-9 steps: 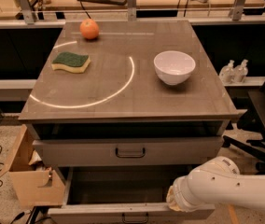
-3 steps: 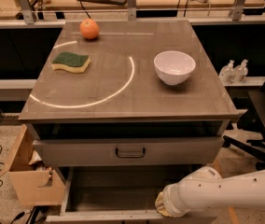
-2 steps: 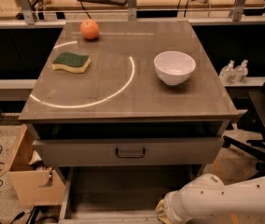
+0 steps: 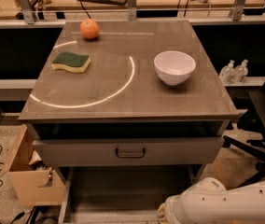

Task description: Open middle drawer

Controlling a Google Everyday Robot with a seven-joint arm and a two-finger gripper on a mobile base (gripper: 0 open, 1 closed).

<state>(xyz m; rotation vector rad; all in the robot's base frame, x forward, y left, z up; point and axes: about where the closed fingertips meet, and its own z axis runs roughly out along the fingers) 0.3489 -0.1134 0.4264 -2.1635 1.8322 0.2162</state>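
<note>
Well, starting at your left, a cardboard box (image 4: 24,177) sits on the floor beside the cabinet top (image 4: 179,101), where a green-and-yellow sponge (image 4: 71,62) lies with an orange (image 4: 89,29) behind it. Below the upper drawer front (image 4: 76,152) with its dark loop handle (image 4: 130,152), the middle drawer (image 4: 123,190) stands pulled out, its grey floor showing. Further right, a white bowl (image 4: 174,66) rests on the top. Your gripper (image 4: 162,214) sits at the bottom edge over that drawer's right side, mostly cut off; it is shut, but you cannot tell whether it holds anything thin.
</note>
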